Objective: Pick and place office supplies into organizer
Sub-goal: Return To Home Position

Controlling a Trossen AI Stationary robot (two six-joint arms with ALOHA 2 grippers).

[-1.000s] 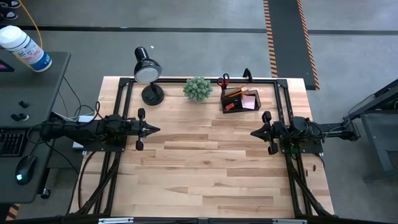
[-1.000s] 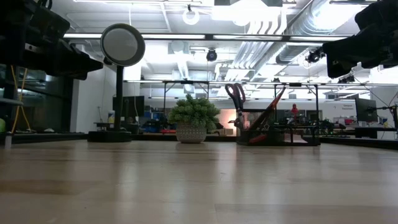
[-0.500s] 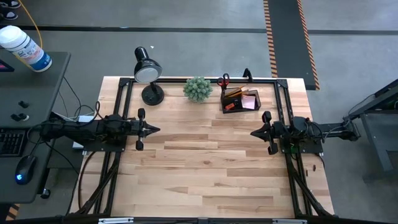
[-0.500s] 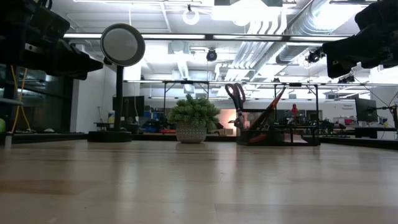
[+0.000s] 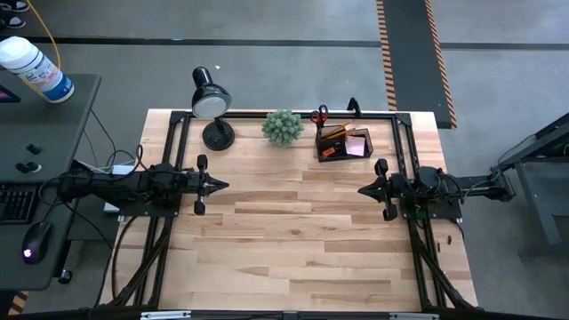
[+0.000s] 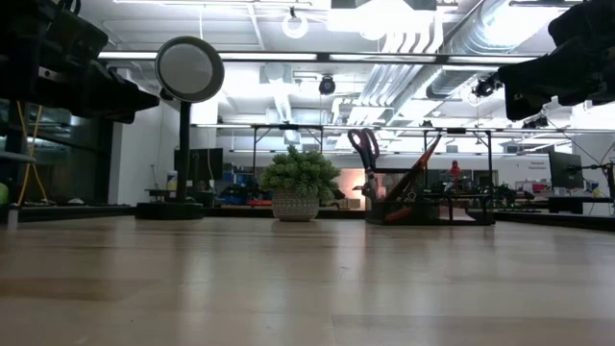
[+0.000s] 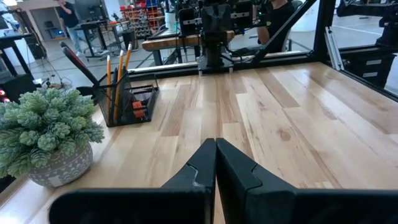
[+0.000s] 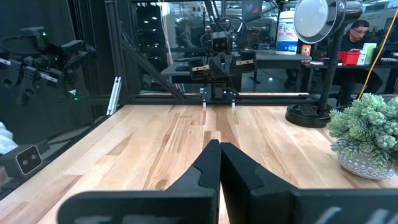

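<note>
Looking down on the wooden table (image 5: 293,240), I have both arms lying level at its left and right sides, pointing at each other across the middle. The left gripper (image 5: 222,185) sits over the left part of the top, its fingers (image 7: 202,165) pressed together with nothing between them. The right gripper (image 5: 362,189) faces it from the right side, and its fingers (image 8: 208,165) are likewise closed on nothing. Both are well apart from the supplies.

A black frame rail (image 5: 284,116) runs along the far edge, and three things stand in a row just inside it. The desk lamp (image 5: 212,111) is on the left, with its round head turned towards the table. The green plant ball (image 5: 283,127) stands in its pot between the lamp and the black organizer (image 5: 343,144), near the organizer's left wall. From my left wrist camera the plant is closer than the organizer and off to one side of it.

Inside the organizer, the red-handled scissors (image 5: 319,114) stand handles up in the taller cup section at the far left corner. The orange pencils (image 5: 336,132) lean beside them. The pink sticky-note pad (image 5: 358,144) lies in the lower tray on the right. A small red eraser (image 5: 328,152) sits in the near left compartment.
</note>
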